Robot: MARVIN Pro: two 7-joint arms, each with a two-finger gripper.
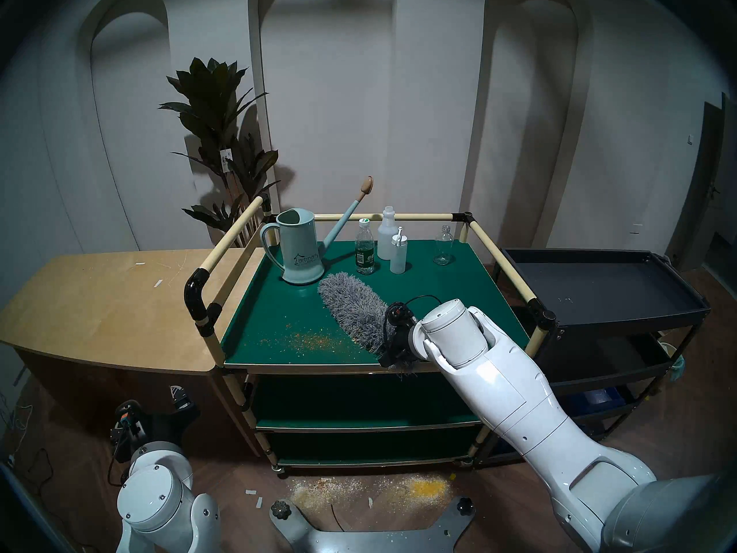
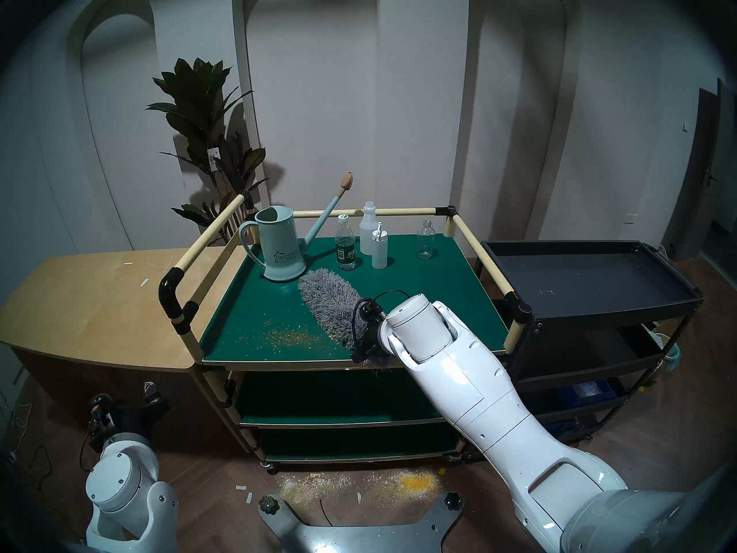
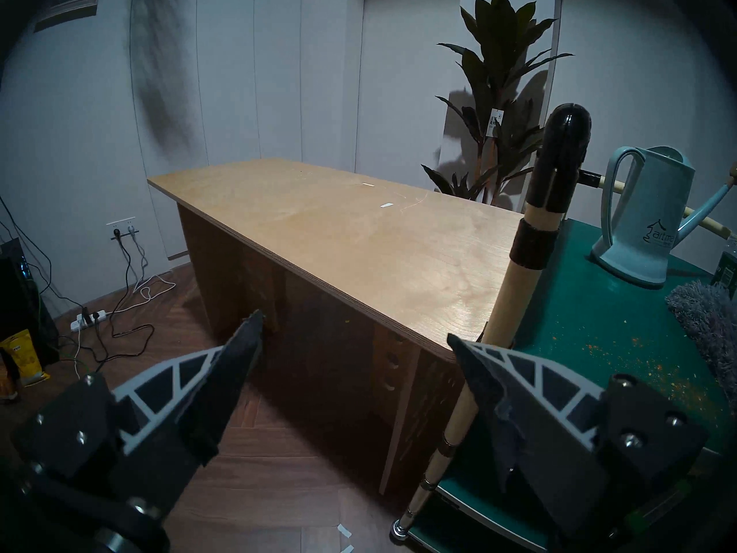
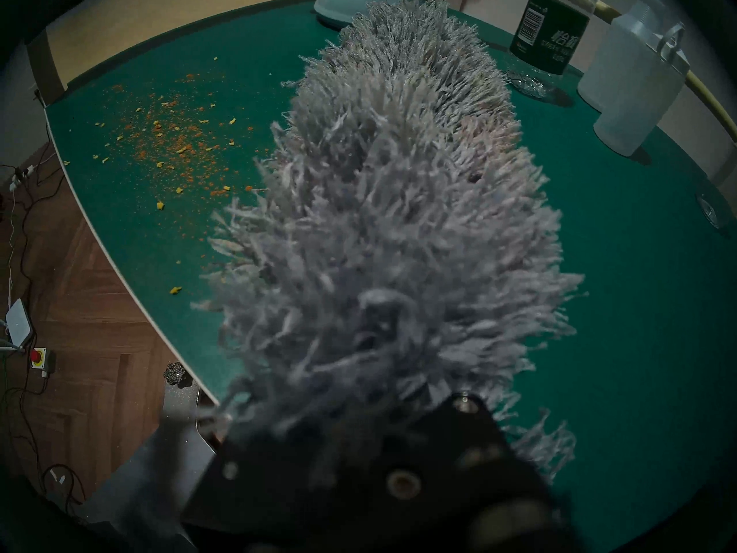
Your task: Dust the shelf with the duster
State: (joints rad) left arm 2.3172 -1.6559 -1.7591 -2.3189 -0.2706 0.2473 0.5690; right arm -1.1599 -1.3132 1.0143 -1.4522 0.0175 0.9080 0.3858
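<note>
My right gripper (image 1: 393,350) is at the front edge of the shelf (image 1: 446,301), and it holds the near end of the duster (image 1: 353,308); the grey strands cover my fingers in the right wrist view, so I cannot tell exactly how the jaws stand, but they are closed around the duster's base. The shaggy head of the duster lies flat on the green board and points away from me and to the left, with its far tip just beside the foot of the watering can (image 1: 299,249). To the left of the duster, near the front edge, orange crumbs (image 1: 307,340) are scattered on the board, apart from the strands. Behind the duster stand a green-label bottle (image 1: 364,253), a white bottle (image 1: 386,233), a small white pump bottle (image 1: 398,249) and a clear glass bottle (image 1: 444,247), all upright. My left gripper (image 3: 355,340) is raised, beside the front left post (image 3: 514,301) of the cart, with its two fingers spread apart and nothing between them. It faces the wooden counter (image 3: 339,229). More crumbs (image 1: 371,488) lie on the floor below the cart.
</note>
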